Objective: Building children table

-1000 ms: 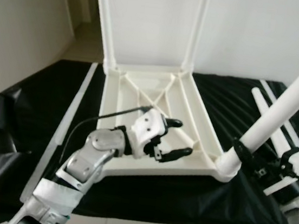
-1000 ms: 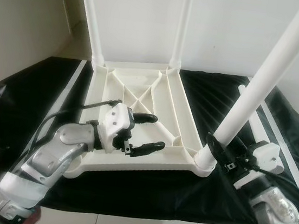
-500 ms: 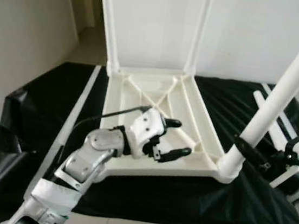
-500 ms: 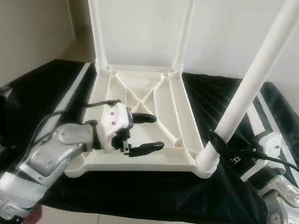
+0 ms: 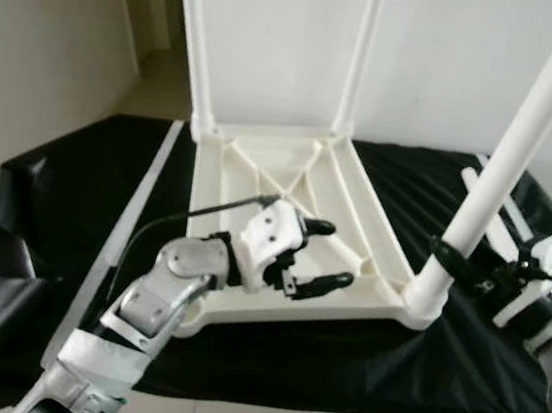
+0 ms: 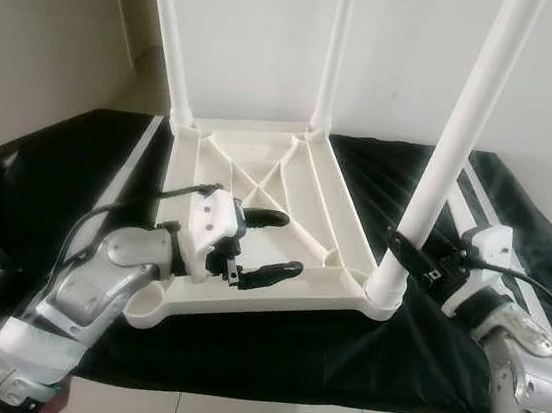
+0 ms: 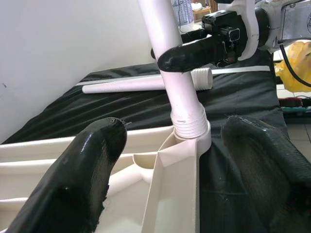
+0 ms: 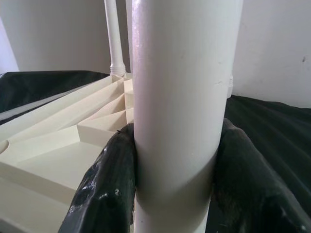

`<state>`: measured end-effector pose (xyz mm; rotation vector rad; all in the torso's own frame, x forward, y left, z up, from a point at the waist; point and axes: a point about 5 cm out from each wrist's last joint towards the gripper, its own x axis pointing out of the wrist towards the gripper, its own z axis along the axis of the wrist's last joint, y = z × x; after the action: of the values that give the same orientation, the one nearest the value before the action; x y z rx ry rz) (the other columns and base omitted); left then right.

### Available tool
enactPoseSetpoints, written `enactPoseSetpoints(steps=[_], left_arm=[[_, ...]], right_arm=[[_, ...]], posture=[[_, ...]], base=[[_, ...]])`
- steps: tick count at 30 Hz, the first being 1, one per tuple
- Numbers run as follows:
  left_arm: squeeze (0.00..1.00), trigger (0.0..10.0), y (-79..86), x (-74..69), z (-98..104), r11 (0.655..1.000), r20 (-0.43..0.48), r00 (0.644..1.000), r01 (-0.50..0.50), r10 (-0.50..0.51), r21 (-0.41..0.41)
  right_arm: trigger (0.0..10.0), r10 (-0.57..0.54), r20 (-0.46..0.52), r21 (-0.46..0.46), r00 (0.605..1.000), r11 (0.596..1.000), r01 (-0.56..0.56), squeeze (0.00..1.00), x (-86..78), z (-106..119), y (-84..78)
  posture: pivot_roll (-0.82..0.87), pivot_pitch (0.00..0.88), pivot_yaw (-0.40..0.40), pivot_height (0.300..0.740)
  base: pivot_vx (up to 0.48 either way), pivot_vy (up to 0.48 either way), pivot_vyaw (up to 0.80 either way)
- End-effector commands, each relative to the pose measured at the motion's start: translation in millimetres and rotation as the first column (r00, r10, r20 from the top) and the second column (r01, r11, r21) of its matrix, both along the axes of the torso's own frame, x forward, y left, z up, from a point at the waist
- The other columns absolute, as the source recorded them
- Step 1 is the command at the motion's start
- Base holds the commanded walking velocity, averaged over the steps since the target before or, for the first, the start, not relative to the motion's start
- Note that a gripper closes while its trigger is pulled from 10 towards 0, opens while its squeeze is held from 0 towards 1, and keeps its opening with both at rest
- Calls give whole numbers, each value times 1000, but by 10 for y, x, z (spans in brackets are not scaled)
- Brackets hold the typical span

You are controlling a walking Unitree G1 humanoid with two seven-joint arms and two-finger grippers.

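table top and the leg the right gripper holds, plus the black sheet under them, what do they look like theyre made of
Table top: likely moulded plastic, cream, matte, with cast ribs underneath.
Leg: seemingly the same plastic, smooth with a slight sheen, threaded at its base; the right gripper is shut on it.
Black sheet: probably thin plastic film, glossy and wrinkled.

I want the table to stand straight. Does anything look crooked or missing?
One corner of the upside-down tabletop, the near left one, has no leg yet. A spare leg lies on the black cloth. The leg that the right gripper holds leans a little, though the camera angle may cause that.
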<state>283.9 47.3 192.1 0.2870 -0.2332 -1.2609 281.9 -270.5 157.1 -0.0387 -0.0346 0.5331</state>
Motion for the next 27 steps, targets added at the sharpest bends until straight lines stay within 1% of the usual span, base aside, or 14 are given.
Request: enactPoseSetpoints(steps=[1, 3, 5, 7, 9, 11, 12, 14, 17, 20, 22, 26, 27], left_arm=[[0, 10000, -2, -33, 18, 998, 3, 998, 60, -60, 21], [0, 10000, 0, -34, 17, 998, 3, 998, 60, -60, 21], [0, 10000, 4, -36, 16, 998, 3, 998, 58, -59, 22], [0, 10000, 4, -37, 14, 998, 1, 998, 58, -58, 20], [0, 10000, 5, -39, 12, 998, 2, 998, 58, -58, 21], [0, 10000, 8, -41, 12, 998, 2, 998, 58, -58, 22], [0, 10000, 8, -41, 12, 998, 2, 998, 58, -58, 22], [0, 10000, 12, -46, 13, 998, 2, 998, 57, -57, 22], [0, 10000, 13, -47, 14, 998, 2, 998, 57, -57, 23], [0, 10000, 23, -46, 10, 998, 1, 999, 54, -54, 24], [0, 10000, 30, -47, 7, 998, 1, 999, 52, -52, 26], [0, 10000, 35, -44, 11, 998, 1, 999, 49, -49, 26], [0, 10000, 40, -40, 12, 999, 1, 999, 46, -46, 26]], right_arm=[[10000, -65, -302, -41, 951, 998, 55, 0, -167, -618, -35], [10000, -54, -290, -50, 956, 998, 41, 0, -174, -617, -15], [10000, -42, -311, -25, 949, 999, 36, 0, -190, -640, 8], [10000, -74, -303, -43, 950, 997, 64, 0, -180, -654, 16], [10000, -86, -288, -52, 954, 996, 74, 0, -176, -650, 29], [10000, -107, -250, -66, 962, 993, 93, 0, -179, -632, 85], [10000, -107, -250, -66, 962, 993, 93, 0, -179, -632, 85], [10000, -138, -205, -84, 969, 989, 123, 0, -195, -615, 138], [10000, -149, -193, -89, 970, 987, 134, 0, -199, -611, 150], [10000, -143, -164, -93, 976, 987, 130, 0, -259, -605, 224], [10000, -164, -118, -89, 979, 984, 154, 0, -337, -598, 292], [10000, -192, -87, -81, 978, 979, 185, 0, -394, -594, 315], [10000, -208, -60, -68, 976, 977, 204, 0, -437, -584, 325]], posture=[[-42, 0, 56, 740], [-42, 0, 56, 740], [-44, 0, 54, 740], [-44, 0, 53, 740], [-45, 0, 51, 740], [-45, 0, 50, 740], [-45, 0, 50, 740], [-41, 0, 44, 740], [-41, 0, 44, 740], [-41, 0, 44, 740], [-42, 0, 44, 740], [-40, 0, 42, 740], [-41, 0, 42, 740]], base=[[0, 0, 0], [0, 0, 0], [0, 0, 0], [0, 0, 0], [0, 0, 0], [0, 0, 0], [0, 0, 0], [0, 0, 0], [0, 0, 0], [0, 0, 0], [0, 0, 0], [0, 0, 0], [0, 0, 0]])
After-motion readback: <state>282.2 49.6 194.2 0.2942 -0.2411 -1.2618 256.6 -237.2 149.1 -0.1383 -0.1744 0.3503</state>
